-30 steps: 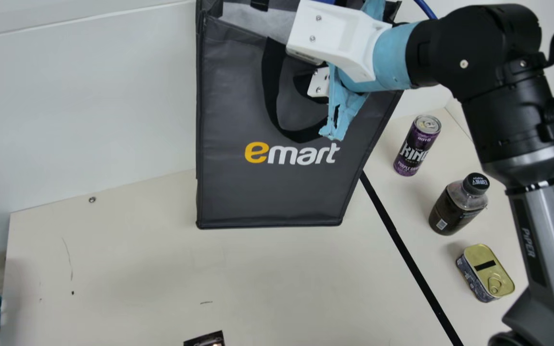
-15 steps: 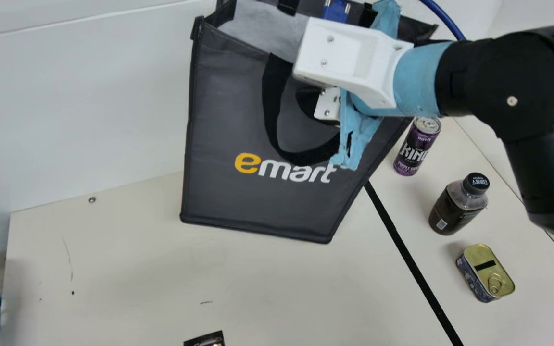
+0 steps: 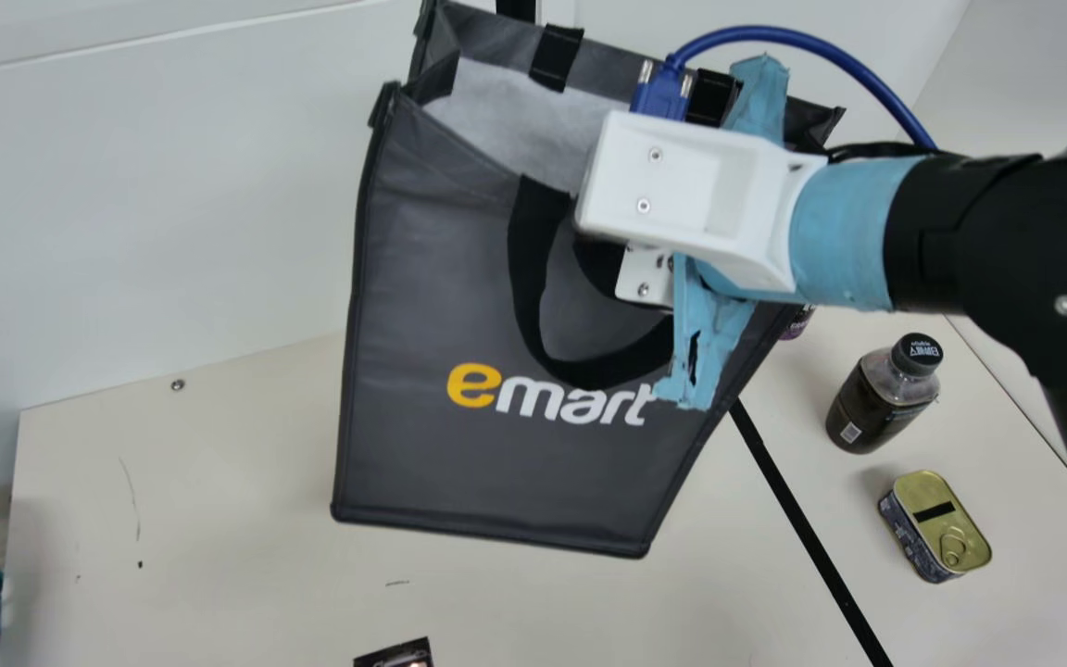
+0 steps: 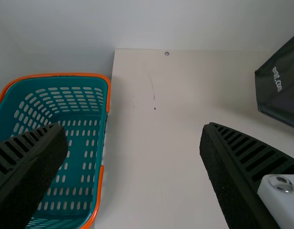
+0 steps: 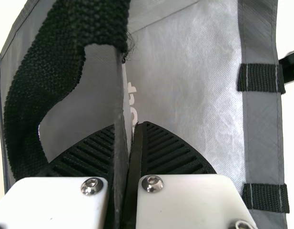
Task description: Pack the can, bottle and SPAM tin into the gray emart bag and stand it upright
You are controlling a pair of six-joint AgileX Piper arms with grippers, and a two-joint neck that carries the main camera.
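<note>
The table (image 3: 219, 482) has the can (image 3: 797, 324), bottle (image 3: 876, 403) and tin (image 3: 936, 526) right of the tipped bag (image 3: 496, 472), all unpacked. Right gripper (image 5: 136, 130) pinches its side; left gripper (image 4: 132, 126) is wide open, empty.

The dark gray, boxy fabric bag (image 3: 496, 472) hung tilted above the cream table (image 3: 219, 519), its mouth open. On the table, the dark, black-capped plastic bottle (image 3: 878, 406) stood upright near the rectangular metal tin (image 3: 939, 526), whose gold lid faced up. The purple metal can (image 3: 797, 324) was mostly hidden.
</note>
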